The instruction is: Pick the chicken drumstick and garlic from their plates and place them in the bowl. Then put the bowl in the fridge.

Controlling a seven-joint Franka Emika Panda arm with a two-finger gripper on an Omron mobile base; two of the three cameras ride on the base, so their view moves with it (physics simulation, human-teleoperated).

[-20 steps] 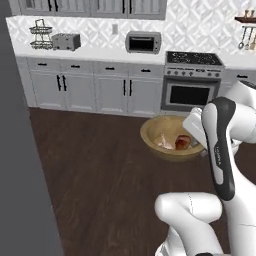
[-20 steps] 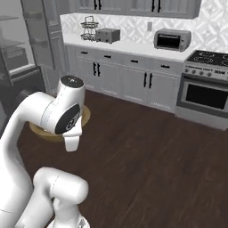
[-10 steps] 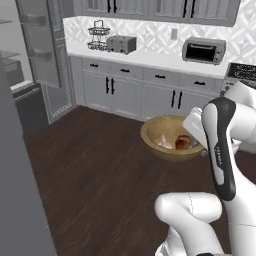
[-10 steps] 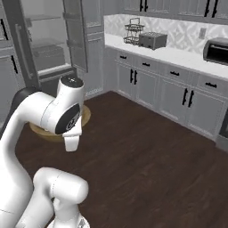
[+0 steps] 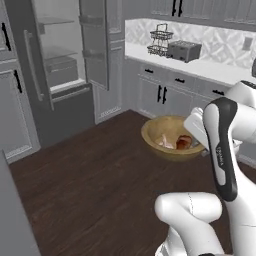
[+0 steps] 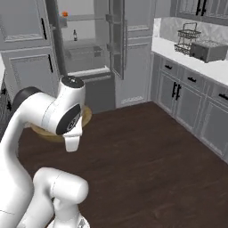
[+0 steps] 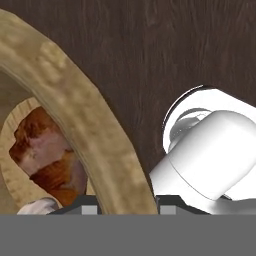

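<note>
We start closest in: in the hand view our gripper [image 7: 125, 207] sits at the bottom edge with its jaws drawn together across the rim of the bowl [image 7: 75, 120], so we read it as clamped on that rim, one finger inside and one outside. Just inside the wall, at about nine o'clock from the gripper, lies the chicken drumstick [image 7: 47, 155], and a pale sliver at nine o'clock is probably the garlic [image 7: 35, 206], though too little shows to be sure. From the left base view the bowl [image 5: 160, 142] hangs above the dark wooden floor [image 5: 90, 185] with both items inside: the garlic [image 5: 165, 141] lies beside the drumstick [image 5: 184, 142], toward nine o'clock. The relation that matters now is bowl to fridge [image 5: 60, 60]: the fridge stands well apart at about ten o'clock from the bowl in that view, its doors swung open and glass shelves nearly bare. In the right base view the fridge [image 6: 84, 49] is at twelve o'clock beyond the arm. We judge the carry must go forward and left.
</note>
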